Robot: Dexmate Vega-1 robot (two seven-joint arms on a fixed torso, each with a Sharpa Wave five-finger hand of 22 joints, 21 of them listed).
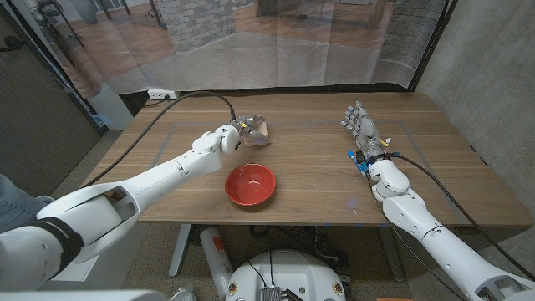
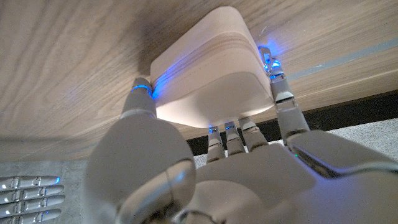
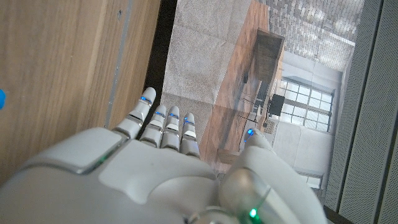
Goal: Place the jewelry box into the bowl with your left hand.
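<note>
The jewelry box (image 1: 257,131) is a pale pink rounded case at the table's far middle. My left hand (image 1: 236,134) is at its left side. In the left wrist view the box (image 2: 211,68) sits between the thumb and the other fingers (image 2: 283,99), which close around both its sides. The box appears to touch the table. The red bowl (image 1: 250,184) stands empty, nearer to me than the box and just right of my left forearm. My right hand (image 1: 362,127) stands far to the right with fingers apart, holding nothing.
A black cable (image 1: 180,99) runs from back along my left arm to my left wrist. Blue and yellow fittings (image 1: 361,160) sit at my right wrist. A translucent curtain hangs behind the table.
</note>
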